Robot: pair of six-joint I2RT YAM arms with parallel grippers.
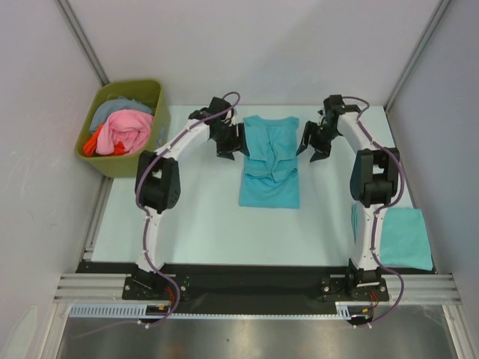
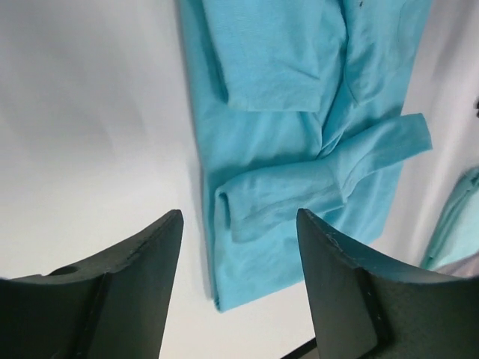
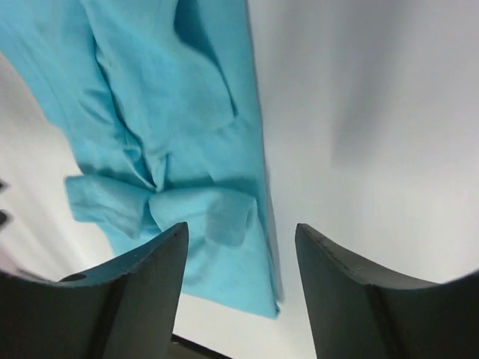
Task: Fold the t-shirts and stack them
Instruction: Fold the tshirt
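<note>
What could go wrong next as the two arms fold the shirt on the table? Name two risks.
1. The sleeves lie loose and rumpled on the shirt; lifting one end may let them slide out and undo the fold.
2. The left gripper and right gripper stand open beside thin, layered cloth and might pinch only the top layer.

Bright even light, soft shadows; wrist views slightly blurred, edge-distorted

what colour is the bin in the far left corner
The bin is olive green; it shows best in the top external view.
</note>
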